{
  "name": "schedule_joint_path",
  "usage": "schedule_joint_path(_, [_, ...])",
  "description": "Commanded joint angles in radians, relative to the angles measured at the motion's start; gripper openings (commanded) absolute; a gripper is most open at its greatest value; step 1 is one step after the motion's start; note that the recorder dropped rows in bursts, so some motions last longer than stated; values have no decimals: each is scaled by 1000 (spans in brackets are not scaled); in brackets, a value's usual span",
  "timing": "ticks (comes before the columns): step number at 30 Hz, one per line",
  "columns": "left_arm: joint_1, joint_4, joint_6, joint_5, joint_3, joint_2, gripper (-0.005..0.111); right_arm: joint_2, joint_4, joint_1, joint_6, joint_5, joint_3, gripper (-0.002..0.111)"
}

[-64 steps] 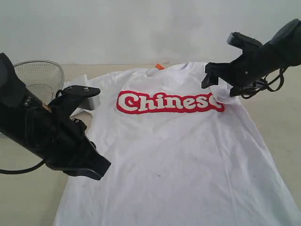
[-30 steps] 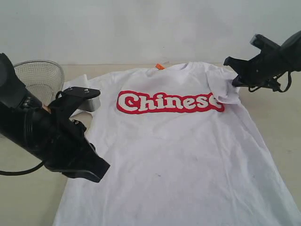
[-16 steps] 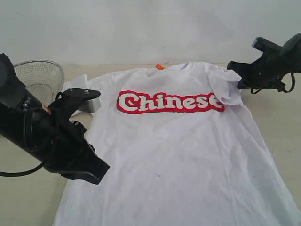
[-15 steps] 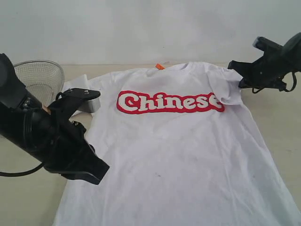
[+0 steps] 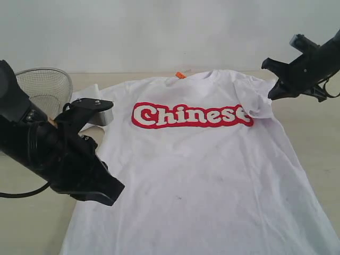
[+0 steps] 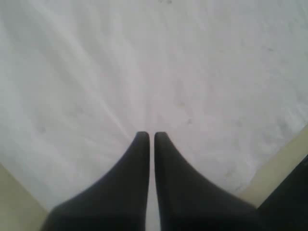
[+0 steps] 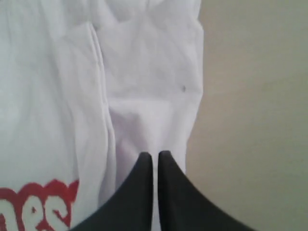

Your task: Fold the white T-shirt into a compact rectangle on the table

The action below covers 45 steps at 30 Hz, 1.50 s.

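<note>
Lying face-up on the table (image 5: pixel 313 138), the white T-shirt (image 5: pixel 202 170) shows one sleeve (image 5: pixel 256 103) folded inward. Both left gripper (image 6: pixel 149 137) and right gripper (image 7: pixel 155 156) have fingers pressed together.

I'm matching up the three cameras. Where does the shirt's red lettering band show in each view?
Exterior view: the red lettering band runs across the chest of the white T-shirt, upper middle.
Left wrist view: not in it; only plain shirt cloth beyond the left gripper.
Right wrist view: just its last letters, beside the right gripper.
Shared landmark: the sleeve, in exterior and right wrist views.
</note>
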Motion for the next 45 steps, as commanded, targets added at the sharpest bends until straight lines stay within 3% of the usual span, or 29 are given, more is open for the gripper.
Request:
schedule_joint_path(1, [-3, -5, -10, -10, -6, -3, 5, -16, 32, -6, -66, -4, 65, 0])
schedule_joint_path(10, [-3, -6, -10, -7, -6, -3, 5, -5, -75, -8, -32, -88, 135, 0])
schedule_joint_path(23, [-3, -7, -10, 5, -6, -3, 5, -137, -12, -8, -51, -46, 133, 0])
schedule_joint_path(36, [-3, -7, -10, -5, -6, -3, 5, -134, 37, -2, -152, -47, 278, 0])
schedule_joint_path(45, [-3, -7, -10, -7, -6, -3, 5, -87, -18, -6, -147, -43, 279, 0])
